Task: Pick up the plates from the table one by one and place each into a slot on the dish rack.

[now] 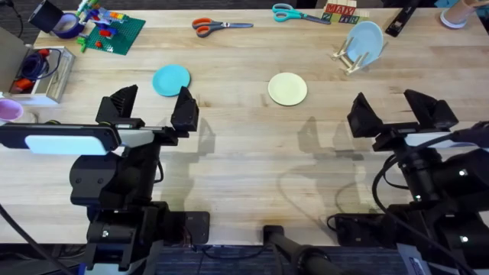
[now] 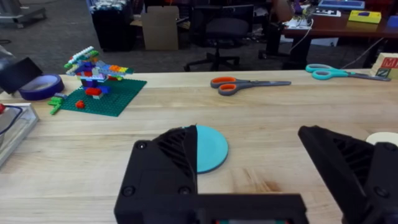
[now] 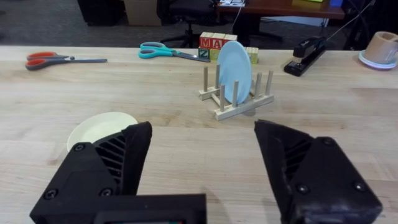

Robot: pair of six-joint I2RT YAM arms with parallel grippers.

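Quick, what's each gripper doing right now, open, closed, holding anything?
Left gripper: open, holding nothing.
Right gripper: open, holding nothing.

Plenty of open table [image 1: 252, 153] in the middle: the cyan plate [image 1: 171, 79] and the cream plate [image 1: 287, 88] both lie flat with bare wood all around, so either one is easy to come down on from above. The dish rack [image 1: 353, 58] at the far right already has a light blue plate [image 1: 366, 40] standing in it, with letter blocks [image 1: 341, 13] and teal scissors [image 1: 299, 14] just behind crowding that side. The green baseplate [image 1: 116, 34], orange scissors [image 1: 220, 26] and a clear box [image 1: 40, 72] line the far and left edges, well apart from both plates.
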